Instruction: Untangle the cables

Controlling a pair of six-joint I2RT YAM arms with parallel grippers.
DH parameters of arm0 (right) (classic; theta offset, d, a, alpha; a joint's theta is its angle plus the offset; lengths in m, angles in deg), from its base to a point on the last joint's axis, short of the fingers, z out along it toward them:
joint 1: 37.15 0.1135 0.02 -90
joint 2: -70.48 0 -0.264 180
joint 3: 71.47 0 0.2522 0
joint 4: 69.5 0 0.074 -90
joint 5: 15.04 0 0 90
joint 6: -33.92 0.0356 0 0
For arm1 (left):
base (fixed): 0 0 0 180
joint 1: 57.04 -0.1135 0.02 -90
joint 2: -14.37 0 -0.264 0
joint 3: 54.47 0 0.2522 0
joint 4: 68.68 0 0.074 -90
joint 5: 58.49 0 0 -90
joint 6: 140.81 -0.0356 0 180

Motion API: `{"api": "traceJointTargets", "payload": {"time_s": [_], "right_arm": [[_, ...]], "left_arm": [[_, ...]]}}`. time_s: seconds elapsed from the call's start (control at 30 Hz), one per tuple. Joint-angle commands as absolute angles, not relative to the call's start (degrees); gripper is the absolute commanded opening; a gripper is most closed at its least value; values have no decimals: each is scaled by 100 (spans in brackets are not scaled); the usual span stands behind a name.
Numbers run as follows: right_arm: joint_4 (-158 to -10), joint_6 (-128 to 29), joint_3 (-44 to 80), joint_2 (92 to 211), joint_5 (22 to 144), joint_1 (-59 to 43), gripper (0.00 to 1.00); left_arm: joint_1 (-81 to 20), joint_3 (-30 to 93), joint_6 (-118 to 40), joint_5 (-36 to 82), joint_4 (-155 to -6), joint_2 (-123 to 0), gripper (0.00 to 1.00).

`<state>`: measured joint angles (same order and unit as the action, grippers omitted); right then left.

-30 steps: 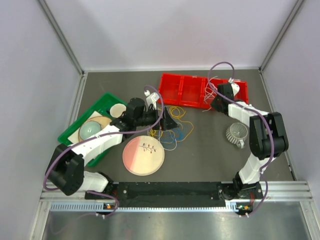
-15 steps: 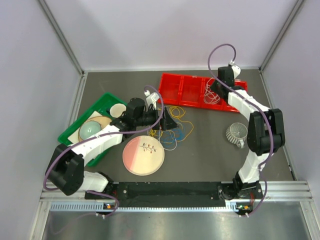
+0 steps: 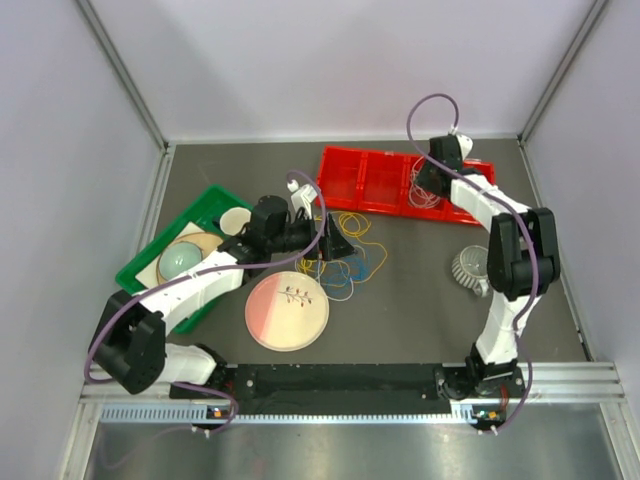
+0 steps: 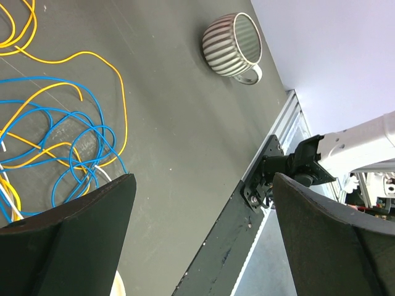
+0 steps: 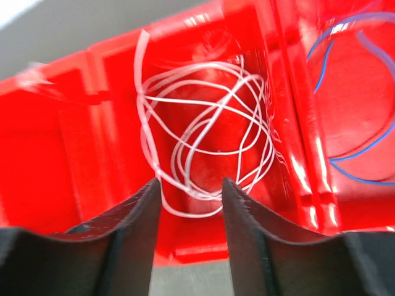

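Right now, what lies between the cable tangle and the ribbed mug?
Nothing: only bare dark table separates the cable tangle from the ribbed mug, shown in the left wrist view.

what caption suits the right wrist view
Right gripper hangs open over a white cable coil in the red tray.

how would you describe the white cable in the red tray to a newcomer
Find the red plastic divided tray at the table's far side. Below the right gripper, one compartment holds a loose coil of thin cable. It is white; the next compartment's cable is blue.
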<state>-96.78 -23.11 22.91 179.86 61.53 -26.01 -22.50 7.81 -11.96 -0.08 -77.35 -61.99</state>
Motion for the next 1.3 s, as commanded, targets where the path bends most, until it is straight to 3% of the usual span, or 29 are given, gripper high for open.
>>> {"api": "traceJointTargets", "payload": {"time_s": [0.0, 0.17, 0.4, 0.6, 0.83, 1.07, 1.27], "right_arm": [[-9574, -2479, 2324, 16964, 6142, -2555, 48], [-9557, -2505, 2026, 16374, 6222, -2476, 61], [-9267, -2856, 1226, 15846, 6231, -1502, 65], [-9144, -3006, 953, 16459, 6519, -692, 65], [-9397, -3278, 1663, 17557, 6600, -77, 77], [-9645, -3252, 2403, 18421, 6345, 126, 75], [-9873, -3208, 3079, 19088, 5994, 205, 67]], "left_arm": [[-2241, 869, -1328, 58, -7628, -6078, 97], [-2250, 922, -1390, 260, -7795, -6105, 97], [-2302, 1106, -1653, 1050, -8550, -6113, 99], [-2794, 1080, -1293, 1400, -8814, -5762, 99], [-2962, 1045, -1443, 2280, -9333, -5121, 99], [-3067, 869, -1434, 2282, -9386, -4909, 99], [-3085, 781, -1416, 2132, -9307, -4892, 99]]}}
